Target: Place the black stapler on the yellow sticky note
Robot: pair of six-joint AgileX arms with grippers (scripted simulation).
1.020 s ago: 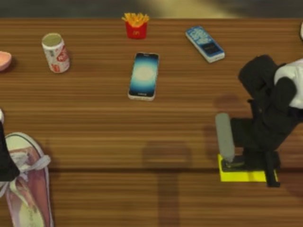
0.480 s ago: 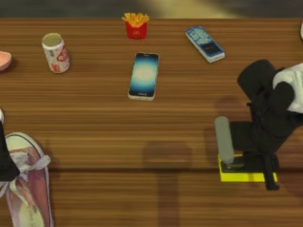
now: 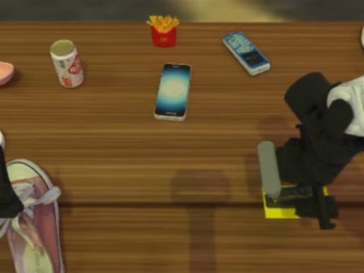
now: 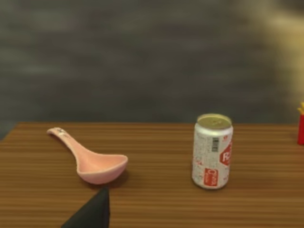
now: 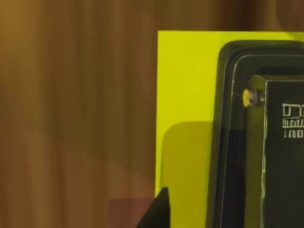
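The right end effector [image 3: 310, 196] has opened around the black stapler [image 3: 269, 169], which rests on the yellow sticky note [image 3: 278, 209] at the tabletop's [image 3: 170, 165] right, the stapler mostly within the note, apparently having just released it. The left end effector is sitting parked at the left edge; whether it is spread I cannot tell.
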